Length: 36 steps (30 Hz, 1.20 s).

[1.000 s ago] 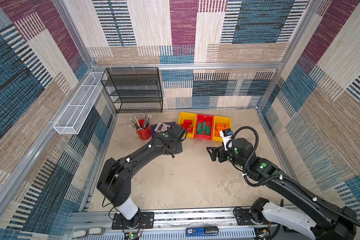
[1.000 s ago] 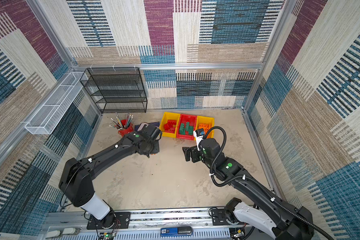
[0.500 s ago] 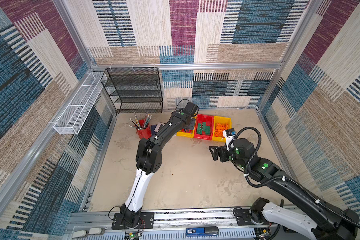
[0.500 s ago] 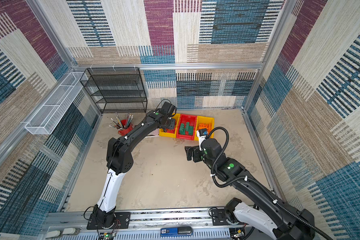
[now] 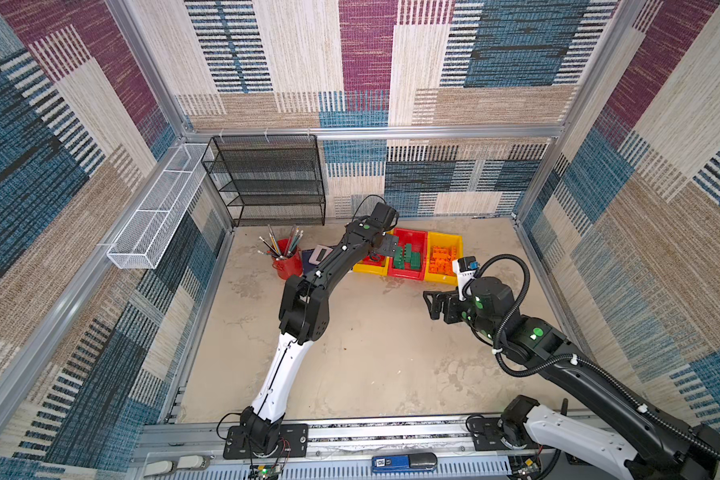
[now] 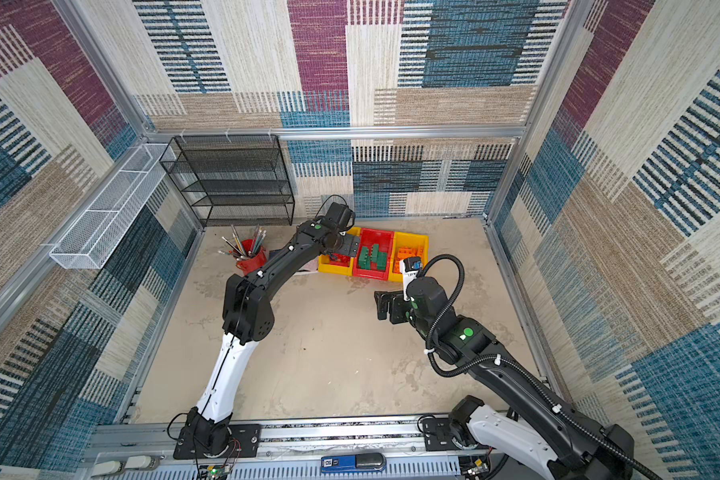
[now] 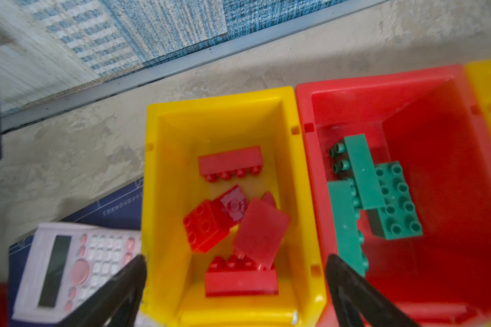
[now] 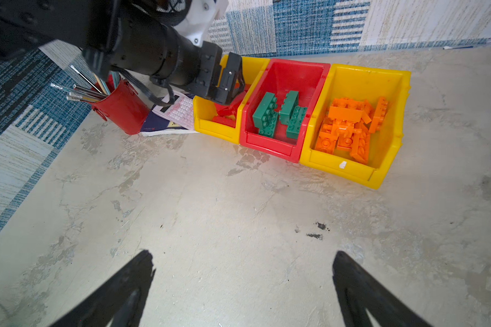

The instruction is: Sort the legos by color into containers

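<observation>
Left gripper (image 7: 236, 260): hovering over the left yellow bin (image 7: 153, 170), jaws standing wide apart, gripping nothing.
Right gripper (image 8: 243, 254): hanging over bare table (image 8: 238, 198), about two o'clock from its middle in both top views, jaws spread, carrying nothing.
Red bricks (image 7: 207, 223): lying in the left yellow bin, one flat piece tilting on the pile.
Green bricks (image 8: 278, 116): sitting in the red bin (image 8: 270, 147).
Orange bricks (image 8: 346, 130): lying heaped in the right yellow bin (image 8: 349, 172).
Pencil cup (image 5: 287, 264): standing at nine o'clock from the bins.

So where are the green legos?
In a top view the green legos lie in the red middle bin, between the left yellow bin and the right yellow bin.
</observation>
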Available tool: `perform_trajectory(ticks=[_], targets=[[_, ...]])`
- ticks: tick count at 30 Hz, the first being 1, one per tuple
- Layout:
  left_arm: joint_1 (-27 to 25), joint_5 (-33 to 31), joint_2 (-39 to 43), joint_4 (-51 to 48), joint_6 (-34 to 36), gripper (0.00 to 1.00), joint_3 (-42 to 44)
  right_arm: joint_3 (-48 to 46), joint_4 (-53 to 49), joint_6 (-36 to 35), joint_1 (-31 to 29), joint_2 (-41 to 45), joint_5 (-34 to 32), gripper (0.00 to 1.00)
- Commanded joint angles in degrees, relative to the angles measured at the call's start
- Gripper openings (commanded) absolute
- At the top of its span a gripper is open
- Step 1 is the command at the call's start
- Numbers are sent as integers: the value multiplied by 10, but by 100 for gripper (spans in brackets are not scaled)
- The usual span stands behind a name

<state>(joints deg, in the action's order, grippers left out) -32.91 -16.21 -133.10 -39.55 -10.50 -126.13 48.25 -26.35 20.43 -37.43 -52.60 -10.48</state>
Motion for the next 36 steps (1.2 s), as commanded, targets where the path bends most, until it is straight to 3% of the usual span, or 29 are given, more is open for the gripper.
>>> perform_trajectory(ticks=[1, 6, 10, 14, 18, 23, 28, 32, 36], targets=[[0, -35, 133, 91, 19, 100, 142, -6, 49, -22, 0, -2, -2, 100], [2, -117, 363, 178, 36, 100, 433, -34, 104, -51, 19, -11, -26, 100], [21, -124, 527, 234, 41, 100, 638, -75, 159, -49, 39, -11, -51, 100], [45, -162, 628, 294, 50, 100, 759, -114, 220, -72, 47, -26, -76, 100], [70, -174, 695, 391, 103, 100, 858, -123, 244, -74, 77, -57, -88, 100], [159, -84, 731, 530, 111, 100, 967, -182, 358, -104, 92, -31, -106, 99], [238, -34, 699, 660, 108, 99, 1038, -247, 484, -167, 130, -29, -129, 100], [282, -4, 642, 741, 105, 99, 1072, -297, 585, -205, 197, -36, -118, 100], [298, 24, 592, 808, 102, 99, 1069, -366, 732, -198, 279, -64, -75, 100]])
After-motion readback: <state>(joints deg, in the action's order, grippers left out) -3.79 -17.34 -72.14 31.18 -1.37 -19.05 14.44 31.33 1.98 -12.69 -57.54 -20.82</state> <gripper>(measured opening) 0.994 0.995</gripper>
